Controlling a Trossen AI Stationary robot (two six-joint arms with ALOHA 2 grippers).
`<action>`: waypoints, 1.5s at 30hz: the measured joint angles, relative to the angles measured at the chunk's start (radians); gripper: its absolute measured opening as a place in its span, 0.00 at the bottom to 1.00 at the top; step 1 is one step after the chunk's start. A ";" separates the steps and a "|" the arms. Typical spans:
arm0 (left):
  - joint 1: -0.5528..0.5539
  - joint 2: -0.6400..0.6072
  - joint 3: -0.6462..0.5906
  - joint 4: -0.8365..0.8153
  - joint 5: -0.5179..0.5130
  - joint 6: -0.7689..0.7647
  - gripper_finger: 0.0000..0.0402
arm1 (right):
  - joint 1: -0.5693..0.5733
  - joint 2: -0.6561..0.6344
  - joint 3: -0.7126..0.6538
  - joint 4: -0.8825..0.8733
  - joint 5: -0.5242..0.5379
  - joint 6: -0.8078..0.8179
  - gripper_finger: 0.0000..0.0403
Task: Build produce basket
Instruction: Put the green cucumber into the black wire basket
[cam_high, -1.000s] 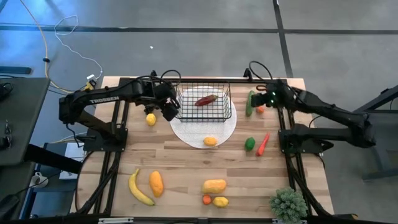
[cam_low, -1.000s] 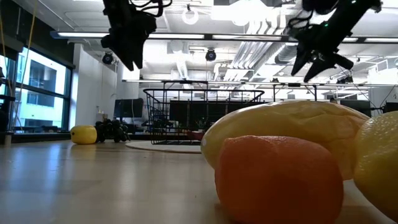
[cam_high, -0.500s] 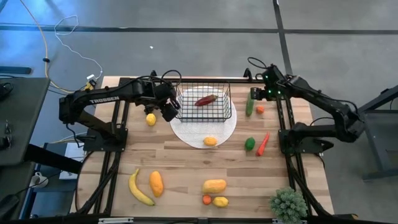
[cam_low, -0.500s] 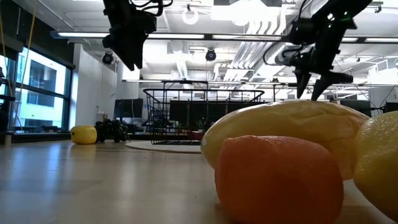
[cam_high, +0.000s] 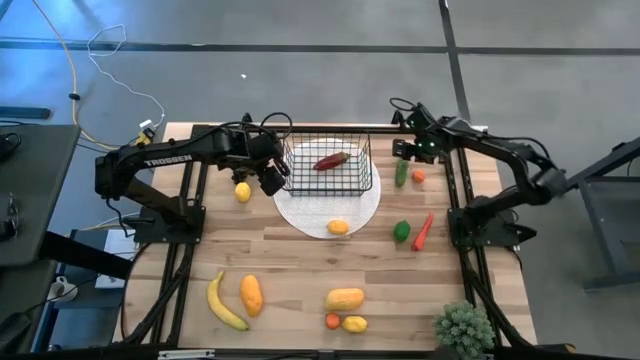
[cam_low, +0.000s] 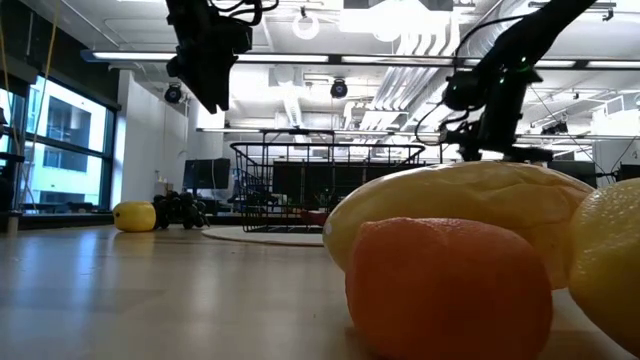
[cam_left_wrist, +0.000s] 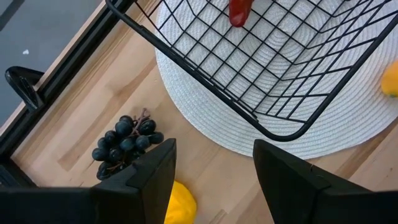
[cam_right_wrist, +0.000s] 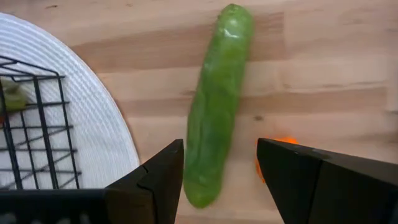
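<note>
- Since a second ago, the right gripper (cam_high: 403, 152) has swung in over the cucumber (cam_high: 401, 172) at upper right, fingers wide and empty.
- Left gripper (cam_high: 272, 179), fingers apart, hovers just left of the basket (cam_high: 329, 165), upper centre, above grapes (cam_left_wrist: 122, 144).
- Chili (cam_high: 331, 160) lies inside.

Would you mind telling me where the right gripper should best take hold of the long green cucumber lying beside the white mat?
Probably the middle of the long green cucumber, from straight above. It lies flat on the wooden table, apart from the round white woven mat, so the open right gripper could span its narrow width, fingers on the long sides.
</note>
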 joint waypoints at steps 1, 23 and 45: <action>0.000 0.000 0.000 0.000 0.000 0.000 0.50 | 0.003 0.016 0.000 0.016 -0.002 0.002 0.46; 0.000 0.000 0.000 0.000 0.000 0.045 0.50 | 0.017 0.214 -0.001 0.072 0.017 0.023 0.41; 0.000 0.001 0.000 -0.001 0.103 0.217 0.50 | 0.195 -0.013 0.182 0.023 0.214 0.023 0.20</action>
